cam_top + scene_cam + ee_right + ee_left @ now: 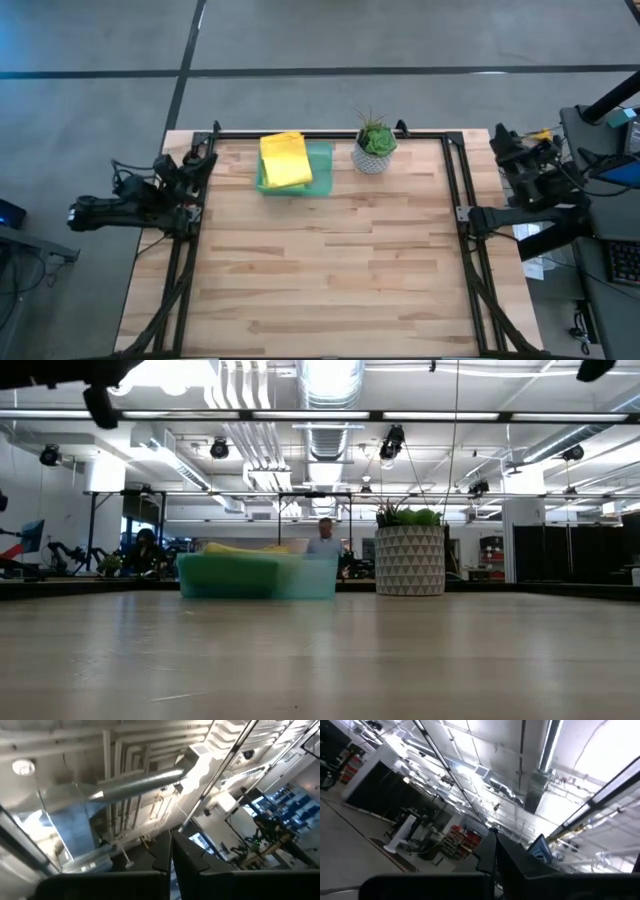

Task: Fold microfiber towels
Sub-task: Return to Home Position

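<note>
High view: the left gripper [495,840] sits at 9 o'clock of the table [330,270], the right gripper [170,840] at 3 o'clock, both with fingers pressed together. Farther, at 11 o'clock, the folded yellow towel [285,160] lies in the tray [322,165], beside the plant [375,145].

On the table [320,270], up at eleven o'clock by the far edge: tray [322,158], towels [285,160] stacked inside. Just beside it at three o'clock, plant [375,145]. Off the table, left arm [130,205] at nine, right arm [535,185] at three.
</note>
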You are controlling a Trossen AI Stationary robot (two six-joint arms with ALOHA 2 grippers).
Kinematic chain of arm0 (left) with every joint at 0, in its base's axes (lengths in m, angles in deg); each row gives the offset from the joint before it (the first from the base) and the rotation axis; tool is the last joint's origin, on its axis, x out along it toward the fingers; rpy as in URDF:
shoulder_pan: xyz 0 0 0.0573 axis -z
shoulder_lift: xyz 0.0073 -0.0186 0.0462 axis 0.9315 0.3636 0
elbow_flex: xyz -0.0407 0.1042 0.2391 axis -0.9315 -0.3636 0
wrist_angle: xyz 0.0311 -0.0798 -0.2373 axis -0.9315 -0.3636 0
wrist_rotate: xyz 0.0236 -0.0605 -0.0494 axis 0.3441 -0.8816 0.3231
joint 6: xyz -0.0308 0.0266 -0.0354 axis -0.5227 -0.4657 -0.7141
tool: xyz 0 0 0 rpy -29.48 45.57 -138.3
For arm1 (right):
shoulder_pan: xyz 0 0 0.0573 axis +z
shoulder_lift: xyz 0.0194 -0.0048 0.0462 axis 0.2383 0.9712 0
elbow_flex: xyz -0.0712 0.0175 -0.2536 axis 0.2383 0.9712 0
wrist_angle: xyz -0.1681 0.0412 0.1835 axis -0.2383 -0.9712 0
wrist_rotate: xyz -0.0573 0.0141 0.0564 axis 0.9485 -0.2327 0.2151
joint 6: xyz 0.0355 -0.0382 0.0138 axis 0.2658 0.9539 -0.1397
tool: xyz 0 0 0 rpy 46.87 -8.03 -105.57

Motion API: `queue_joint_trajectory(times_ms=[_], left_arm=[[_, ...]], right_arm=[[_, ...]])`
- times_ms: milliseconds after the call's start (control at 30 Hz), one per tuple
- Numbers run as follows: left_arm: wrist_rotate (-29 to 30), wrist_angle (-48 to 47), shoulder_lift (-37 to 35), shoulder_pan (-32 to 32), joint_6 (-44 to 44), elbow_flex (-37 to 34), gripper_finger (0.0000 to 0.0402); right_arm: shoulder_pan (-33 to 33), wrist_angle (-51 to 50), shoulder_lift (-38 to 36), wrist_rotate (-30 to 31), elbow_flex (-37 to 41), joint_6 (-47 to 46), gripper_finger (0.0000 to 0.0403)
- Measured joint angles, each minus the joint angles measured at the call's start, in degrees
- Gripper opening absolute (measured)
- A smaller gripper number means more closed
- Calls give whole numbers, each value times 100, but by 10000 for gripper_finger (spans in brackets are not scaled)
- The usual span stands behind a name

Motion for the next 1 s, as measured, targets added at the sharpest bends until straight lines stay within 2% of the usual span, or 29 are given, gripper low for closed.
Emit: queue_joint_trajectory(times_ms=[100,200,367,467,533,633,733,800,1000], left_arm=[[231,14,-563,74,34,-351,0],[335,44,-1146,83,222,-616,0],[702,13,-1001,85,251,-818,0],[758,-47,-1028,95,-235,-1203,0],[679,146,-1058,120,-576,-1461,0],[642,-153,-1007,178,-916,-1503,0],[616,-121,-873,233,-926,-1511,0],[591,-117,-874,231,-931,-1511,0],[-69,-747,-979,233,-1114,-1513,0]], right_arm=[[0,-169,-536,91,208,-67,8],[9,-315,-548,177,189,-34,8],[13,-2151,-551,-93,-385,-697,8],[15,-2537,-542,-539,-501,-1212,8],[9,-2452,-553,-706,-362,-1514,8],[15,-2278,-516,-883,102,-2023,8],[14,-825,-422,-1036,824,-2351,8],[24,-269,-452,-1069,1262,-2423,8],[26,-88,-548,-1119,1837,-2734,8]])
